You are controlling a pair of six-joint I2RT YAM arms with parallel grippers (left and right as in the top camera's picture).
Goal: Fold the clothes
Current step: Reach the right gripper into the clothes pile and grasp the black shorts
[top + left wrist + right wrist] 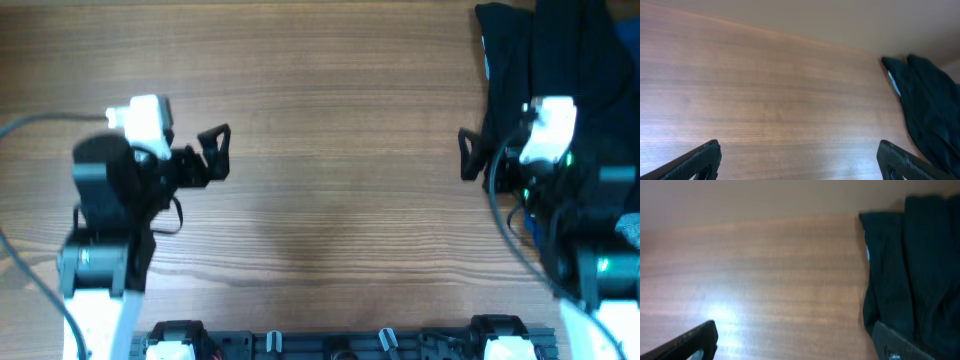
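Left gripper and right gripper, both spread, empty; one heap of black clothes.

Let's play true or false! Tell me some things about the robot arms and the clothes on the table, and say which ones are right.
1. The left gripper is open and holds nothing. True.
2. The right gripper is squeezing the black clothes. False: its jaws stand open and grip nothing; the clothes lie just beside it.
3. The black clothes lie in the middle of the table. False: they sit at the far right corner, by the right arm.
4. The table is brown wood. True.
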